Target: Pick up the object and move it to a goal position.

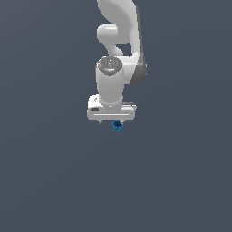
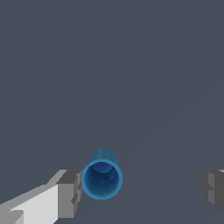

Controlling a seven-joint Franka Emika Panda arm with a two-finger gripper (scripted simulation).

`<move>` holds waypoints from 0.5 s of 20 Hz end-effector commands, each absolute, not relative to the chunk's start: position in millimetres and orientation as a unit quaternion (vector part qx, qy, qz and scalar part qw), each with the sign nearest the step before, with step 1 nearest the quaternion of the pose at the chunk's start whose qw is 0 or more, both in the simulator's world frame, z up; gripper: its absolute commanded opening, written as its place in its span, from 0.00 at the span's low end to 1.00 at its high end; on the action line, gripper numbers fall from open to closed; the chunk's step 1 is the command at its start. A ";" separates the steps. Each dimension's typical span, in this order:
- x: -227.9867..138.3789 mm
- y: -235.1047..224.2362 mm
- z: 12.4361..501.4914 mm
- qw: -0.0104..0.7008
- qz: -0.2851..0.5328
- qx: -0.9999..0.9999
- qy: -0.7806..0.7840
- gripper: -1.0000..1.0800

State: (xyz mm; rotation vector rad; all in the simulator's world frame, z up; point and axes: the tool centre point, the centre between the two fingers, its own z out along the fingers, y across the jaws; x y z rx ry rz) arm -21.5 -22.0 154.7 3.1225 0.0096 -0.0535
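Note:
The object is a tiny bright-blue cup [image 1: 118,125] with a darker hollow top, standing upright just under the white hand of the arm in the exterior view. In the wrist view the cup [image 2: 102,177] lies between the two grey fingertips, right beside one fingertip [image 2: 70,192] and far from the other [image 2: 213,189]. My gripper [image 2: 142,191] is open, with its jaws spread much wider than the cup. In the exterior view my gripper [image 1: 116,120] is mostly hidden under the hand. No goal mark shows.
The white arm [image 1: 118,41] rises behind the gripper toward the top of the exterior view. A plain dark grey surface [image 1: 54,172] fills everything else in both views.

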 end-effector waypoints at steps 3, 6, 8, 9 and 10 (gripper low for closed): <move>-29.8 -15.5 142.1 0.007 -0.014 1.000 0.000 0.96; -38.5 -9.2 130.0 0.006 -0.011 1.000 -0.003 0.96; -45.8 -4.4 120.7 0.004 -0.009 1.000 -0.005 0.96; -49.5 -2.1 116.3 0.004 -0.007 1.000 -0.006 0.96; -53.0 -0.1 112.3 0.003 -0.006 1.000 -0.008 0.96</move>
